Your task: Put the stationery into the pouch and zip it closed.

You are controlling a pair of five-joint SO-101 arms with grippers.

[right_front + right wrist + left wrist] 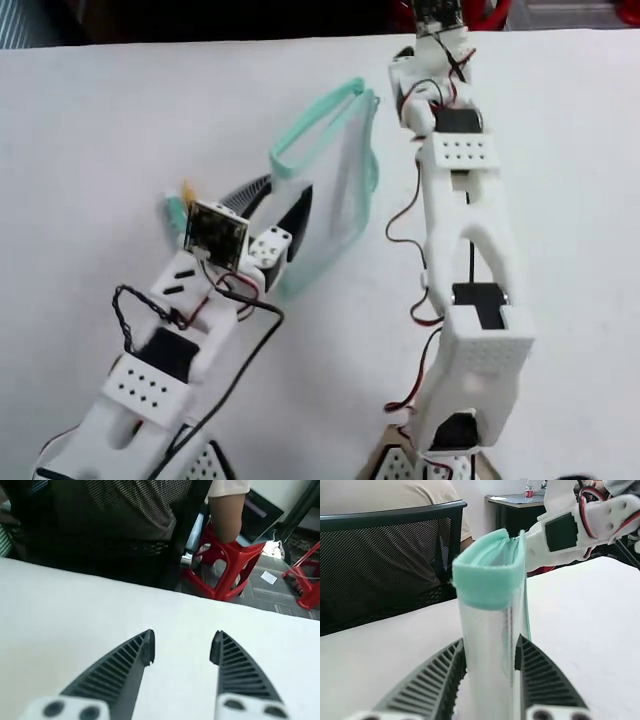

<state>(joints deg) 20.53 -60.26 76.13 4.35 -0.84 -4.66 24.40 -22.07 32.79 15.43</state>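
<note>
With the left hand [289,187], grips the pouch [330,185] by its near end. In the left wrist view, shows that hand [490,655] with its two dark ribbed fingers [540,680] set against either side of the clear wall, only narrowly parted, the pouch [487,580] filling the gap between them. Holds the pouch standing on its long edge on the white bench [100,120], upright rather than flat, with the mint-green trim [320,120] uppermost and running away from the hand toward the far side. Leaves the mouth gaping along the top, the two green lips apart; cannot tell through the clear wall whether anything lies inside. Beside the left arm's wrist camera, on the side away from the pouch, shows a small teal and orange thing [176,205], mostly hidden and too little of it to name. Lays the right arm [470,220] stretched out along the bench just beside the pouch, apart from it, extending to the far edge. With the right hand [182,647], holds nothing: fingers [120,675] spread wide above bare bench close to that far edge. Beyond the edge, shows a black mesh chair [125,520] and a red stool [227,565] on the floor.
</note>
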